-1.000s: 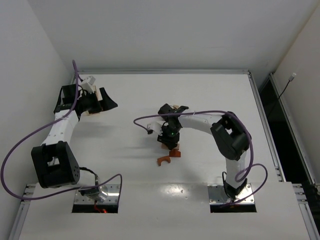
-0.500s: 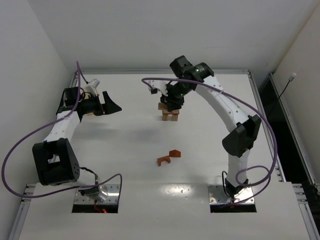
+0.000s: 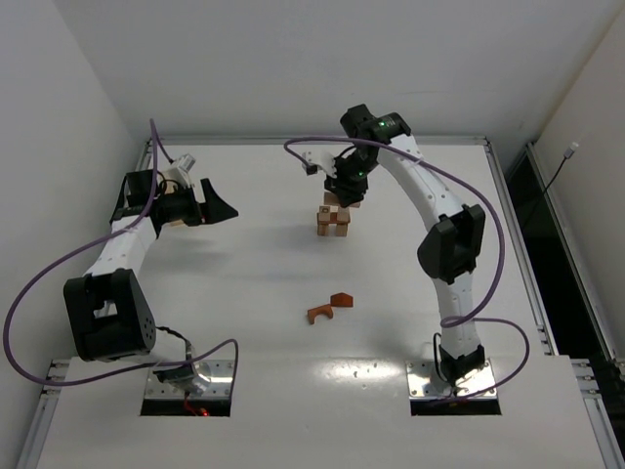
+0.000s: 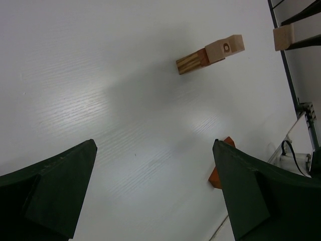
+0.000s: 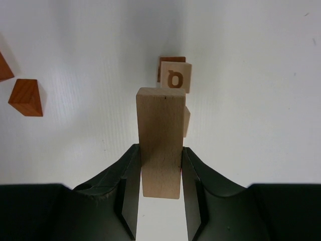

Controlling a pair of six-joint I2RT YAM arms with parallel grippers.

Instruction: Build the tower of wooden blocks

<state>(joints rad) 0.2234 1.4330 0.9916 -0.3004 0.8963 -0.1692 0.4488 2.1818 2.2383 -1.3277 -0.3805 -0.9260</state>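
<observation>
The right arm is stretched over the far middle of the worktop (image 3: 244,293). The right fingers (image 5: 129,191) are clamped on a level pale tan bar block (image 5: 159,143), right over the wood block tower (image 3: 332,221). I cannot tell whether they touch. A lettered cube (image 5: 175,76) tops the tower. Off to the left, the left fingers (image 4: 55,196) are spread wide and hold nothing. A reddish-brown arch (image 3: 318,315) and a wedge (image 3: 341,299) lie just beside each other, nearer the arm bases and well apart from the tower.
</observation>
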